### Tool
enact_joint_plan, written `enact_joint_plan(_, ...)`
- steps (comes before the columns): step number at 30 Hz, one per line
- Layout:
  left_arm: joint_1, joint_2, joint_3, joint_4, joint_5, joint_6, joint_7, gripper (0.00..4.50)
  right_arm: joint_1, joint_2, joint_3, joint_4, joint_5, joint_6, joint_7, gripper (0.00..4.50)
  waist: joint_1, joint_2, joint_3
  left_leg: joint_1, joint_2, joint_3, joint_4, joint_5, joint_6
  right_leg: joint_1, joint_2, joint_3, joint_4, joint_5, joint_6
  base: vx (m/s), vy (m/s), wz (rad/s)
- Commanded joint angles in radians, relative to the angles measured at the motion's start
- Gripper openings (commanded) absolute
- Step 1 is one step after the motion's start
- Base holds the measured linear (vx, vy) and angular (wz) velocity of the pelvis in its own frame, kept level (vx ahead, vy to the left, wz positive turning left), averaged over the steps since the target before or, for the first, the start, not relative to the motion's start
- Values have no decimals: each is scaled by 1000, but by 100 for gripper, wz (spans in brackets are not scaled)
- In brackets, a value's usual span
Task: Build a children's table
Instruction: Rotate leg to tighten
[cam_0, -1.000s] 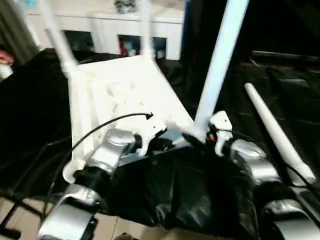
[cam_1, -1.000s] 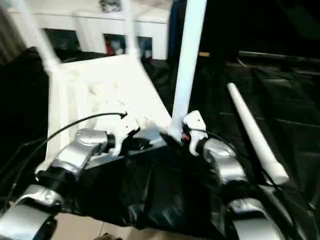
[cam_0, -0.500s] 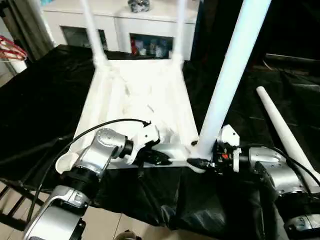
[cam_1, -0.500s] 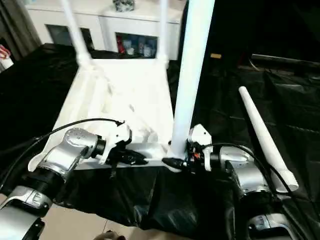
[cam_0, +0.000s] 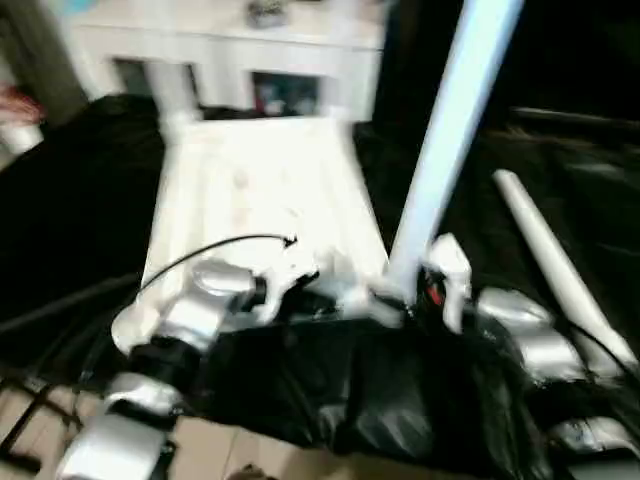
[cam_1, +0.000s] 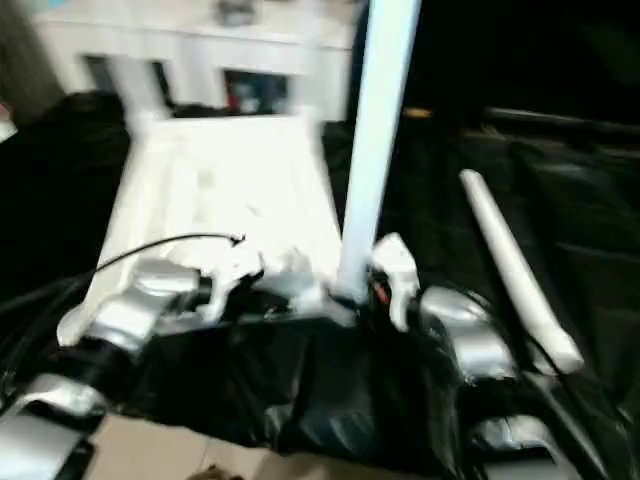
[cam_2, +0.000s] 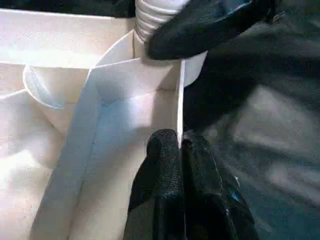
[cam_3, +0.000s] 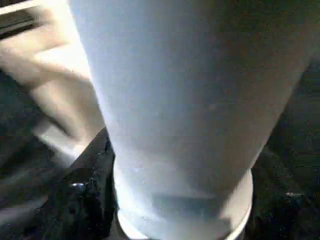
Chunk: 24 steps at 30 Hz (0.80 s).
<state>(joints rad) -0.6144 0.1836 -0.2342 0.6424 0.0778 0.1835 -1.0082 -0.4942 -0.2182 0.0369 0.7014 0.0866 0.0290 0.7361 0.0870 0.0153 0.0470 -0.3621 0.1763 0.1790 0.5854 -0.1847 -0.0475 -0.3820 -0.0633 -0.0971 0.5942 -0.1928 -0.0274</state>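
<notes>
The children's table top lies upside down on black cloth, ribbed side up. Two legs stand at its far corners, one of them at the far left. A third leg stands upright in the near right corner socket. My right gripper is closed around that leg's base, with one finger against it. My left gripper is shut on the top's thin near rim, close beside that socket. A fourth leg lies loose on the cloth to the right.
A white cabinet with glass doors stands behind the table. Black cloth covers the work surface and hangs over its near edge. Light floor shows at the lower left.
The camera has shifted, so the whole picture has moved. My right gripper's fingers have drawn in around the upright leg's base. The left gripper keeps its pinch on the rim.
</notes>
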Motion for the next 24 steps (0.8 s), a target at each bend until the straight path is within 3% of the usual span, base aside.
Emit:
enact_joint_plan(1, -45, -93, -2, -31, -38, -10, 57, 0, -5, 85, 50, 83, -33, 36, -94, 275, -5, -15, -46, 13, 62, -32, -77, -273, 20, 33, -114, 60, -106, -485, -132, 0, 0, 0)
enact_joint_plan(4, -52, -139, 0, -29, -24, 7, 136, 0, -41, 137, 27, 125, -33, 25, -189, 275, -10, -15, -46, 13, 62, -31, -77, -268, 26, 32, -112, 61, -108, -476, -123, 0, 0, 0)
enact_joint_plan(6, -53, -150, -7, -29, -13, 5, 157, 0, -51, 157, 13, 131, -22, 18, -185, 330, -9, -13, -48, 13, 63, -29, -75, -260, 36, 31, -112, 65, -105, -438, -133, 0, 0, 0)
enact_joint_plan(10, -48, -154, -18, -35, -15, -4, 129, 0, -49, 159, 16, 119, -5, 22, -131, 356, -6, -12, -52, 7, 64, -26, -75, -216, 58, 38, -107, 66, -90, -324, -165, 0, 0, 0)
enact_joint_plan(14, -35, -114, -30, -62, -37, -24, 35, 0, -22, 106, 50, 83, -30, -19, -68, 394, -5, -7, -52, 9, 64, -25, -73, -217, 61, 39, -107, 66, -91, -314, -176, 0, 0, 0)
enact_joint_plan(15, -32, -103, -32, -68, -44, -32, 4, 0, -16, 92, 51, 72, -28, -24, -43, 408, -3, 4, -53, 11, 64, -25, -72, -219, 60, 39, -106, 66, -91, -306, -177, 0, 0, 0)
enact_joint_plan(18, -28, -73, -39, -68, -58, -52, -72, 0, 4, 45, 53, 17, -2, -22, 72, 408, -2, -4, -54, 8, 63, -23, -71, -209, 72, 44, -105, 66, -88, -269, -187, 0, 0, 0)
enact_joint_plan(20, -22, -51, -51, -73, -58, -72, -116, 0, 25, 12, 62, -20, 14, -17, 144, 408, 8, -5, -56, 14, 68, -18, -68, -189, 89, 38, -102, 68, -83, -240, -198, 0, 0, 0)
enact_joint_plan(23, -21, -27, -55, -79, -57, -72, -151, 0, 57, -33, 74, -70, 39, -9, 246, 408, 18, -2, -59, 6, 73, -19, -66, -140, 110, 42, -102, 65, -71, -169, -210, 0, 0, 0)
enact_joint_plan(24, -23, -26, -53, -78, -58, -70, -154, 0, 61, -39, 75, -76, 43, -8, 264, 408, 19, -6, -61, 6, 74, -20, -66, -135, 112, 43, -102, 64, -69, -159, -213, 0, 0, 0)
